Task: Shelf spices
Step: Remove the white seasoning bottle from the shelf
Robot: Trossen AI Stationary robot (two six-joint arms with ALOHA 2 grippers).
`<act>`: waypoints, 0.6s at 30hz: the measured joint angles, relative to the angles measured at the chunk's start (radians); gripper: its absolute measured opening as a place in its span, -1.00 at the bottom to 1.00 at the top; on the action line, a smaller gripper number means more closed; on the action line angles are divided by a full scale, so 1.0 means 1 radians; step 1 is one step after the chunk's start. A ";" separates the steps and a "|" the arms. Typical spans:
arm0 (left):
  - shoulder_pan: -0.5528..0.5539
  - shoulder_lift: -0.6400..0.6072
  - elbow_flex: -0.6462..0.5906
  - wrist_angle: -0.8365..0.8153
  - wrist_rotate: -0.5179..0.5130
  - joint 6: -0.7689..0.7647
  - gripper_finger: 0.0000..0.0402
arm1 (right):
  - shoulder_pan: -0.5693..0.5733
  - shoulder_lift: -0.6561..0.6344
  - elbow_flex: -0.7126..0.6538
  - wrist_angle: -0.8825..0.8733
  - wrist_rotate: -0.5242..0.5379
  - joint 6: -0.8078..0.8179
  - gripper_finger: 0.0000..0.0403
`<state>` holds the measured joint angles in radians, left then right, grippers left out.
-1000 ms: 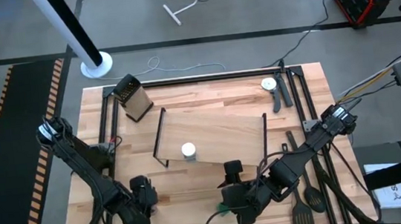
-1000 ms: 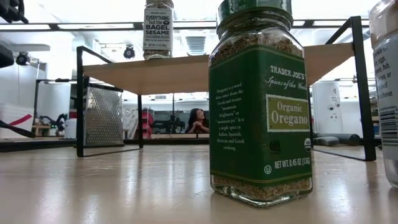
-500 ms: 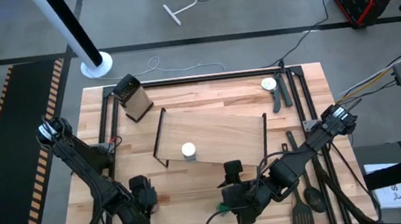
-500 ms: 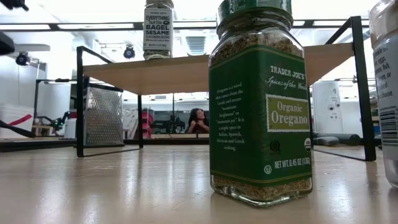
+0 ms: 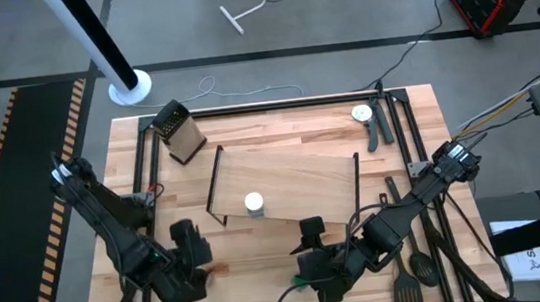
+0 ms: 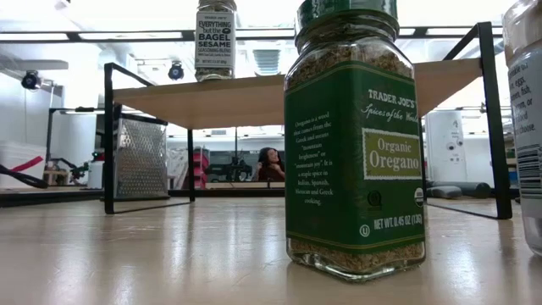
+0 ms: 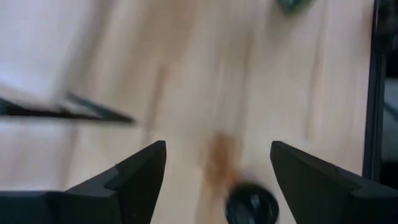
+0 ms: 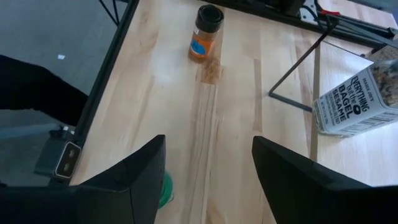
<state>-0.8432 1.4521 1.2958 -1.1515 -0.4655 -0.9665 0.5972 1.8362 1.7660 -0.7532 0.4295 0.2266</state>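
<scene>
The shelf [image 5: 288, 174] stands mid-table on black frame ends. On its near left part stands the white-lidded bagel-sesame jar [image 5: 253, 203] [image 6: 215, 38] [image 8: 357, 102]. The green oregano jar [image 6: 354, 144] stands upright on the table near its front edge, and its lid [image 8: 163, 190] shows by my right gripper. A black-lidded jar with orange contents [image 8: 207, 31] [image 7: 250, 204] stands on the table just below my left gripper. Another jar's side [image 6: 529, 127] shows at the edge of the low view. My left gripper [image 5: 189, 242] [image 7: 217, 146] is open above the table. My right gripper [image 5: 310, 229] [image 8: 208, 140] is open by the shelf's near edge.
A box grater [image 5: 179, 132] [image 6: 141, 158] stands at the far left. A white dial-faced object with a dark handle [image 5: 363, 114] lies far right. Dark utensils [image 5: 412, 257] lie near right. A black rail [image 5: 265, 106] frames the tabletop. A person [image 6: 269, 163] sits in the room behind.
My left gripper has risen and shifted a little toward the table's far edge, leaving the top of the low view. The jars and my right gripper have stayed put.
</scene>
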 joint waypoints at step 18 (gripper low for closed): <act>0.425 -0.001 0.209 -0.070 0.066 0.440 0.48 | 0.000 0.000 0.000 0.000 0.001 -0.013 0.11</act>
<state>-0.4179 1.4513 1.5047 -1.2210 -0.3999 -0.5263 0.5972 1.8361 1.7659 -0.7532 0.4305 0.2131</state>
